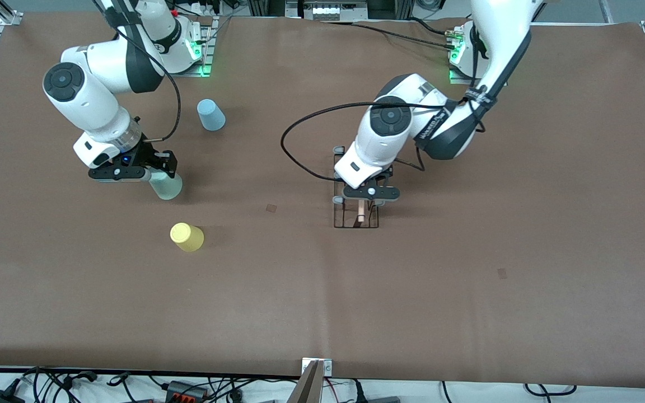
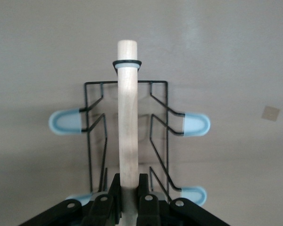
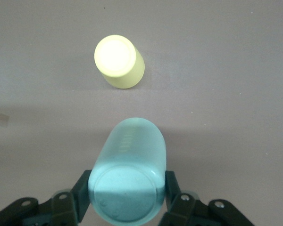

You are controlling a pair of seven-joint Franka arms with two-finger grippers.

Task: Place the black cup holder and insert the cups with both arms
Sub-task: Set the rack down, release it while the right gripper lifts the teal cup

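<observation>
With my left jaws (image 1: 368,202) clamped on the rack's (image 1: 356,215) wooden handle and my right jaws (image 1: 157,174) gripping the green cup (image 1: 167,186), I should next set the rack firmly on the table (image 1: 468,252).

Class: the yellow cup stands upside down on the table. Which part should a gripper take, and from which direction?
Likely its side wall, coming straight down from above. The yellow cup stands upright on its rim, closed base up, so the round wall offers two facing surfaces; nothing touches it.
</observation>
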